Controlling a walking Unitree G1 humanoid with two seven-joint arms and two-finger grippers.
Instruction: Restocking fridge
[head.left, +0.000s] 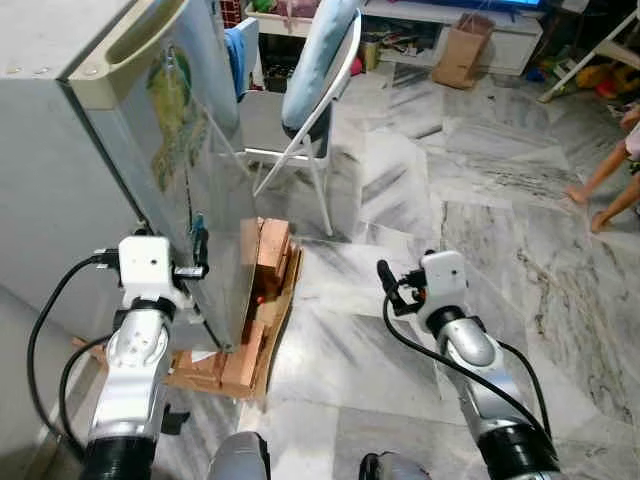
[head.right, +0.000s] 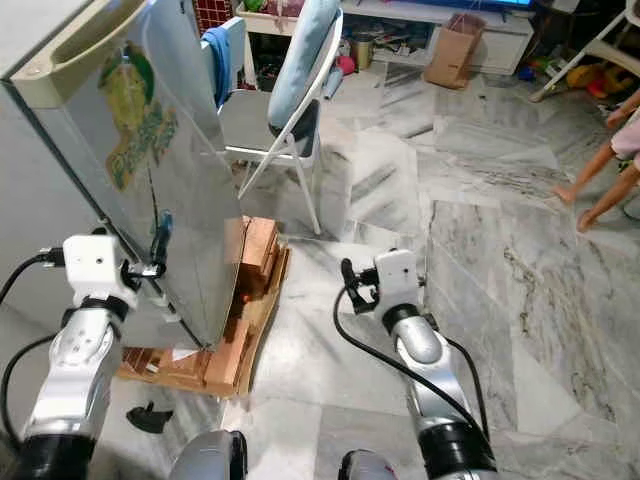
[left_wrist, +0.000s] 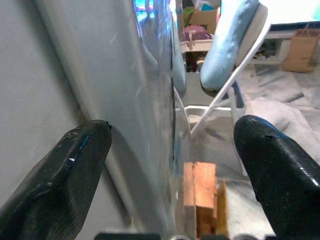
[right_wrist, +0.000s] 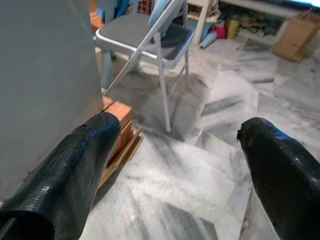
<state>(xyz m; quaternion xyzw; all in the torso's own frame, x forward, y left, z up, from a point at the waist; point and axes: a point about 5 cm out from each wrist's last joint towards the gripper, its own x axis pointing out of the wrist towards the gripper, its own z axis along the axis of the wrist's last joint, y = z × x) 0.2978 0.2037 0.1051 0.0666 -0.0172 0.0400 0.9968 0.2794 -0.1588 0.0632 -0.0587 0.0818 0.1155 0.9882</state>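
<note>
Astride the fridge door (left_wrist: 150, 100) edge, left gripper (left_wrist: 170, 150) wide open.

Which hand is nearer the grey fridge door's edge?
Left. The left hand is right at the edge of the grey fridge door, fingers straddling it. The right hand hangs open over the marble floor, well off to the side.

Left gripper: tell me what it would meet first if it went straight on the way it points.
The left gripper, fingers open, straddles the edge of the fridge door, so it would probably meet that edge first. Farther along the same line stand the wooden blocks and the folding chair; depth is unclear.
</note>
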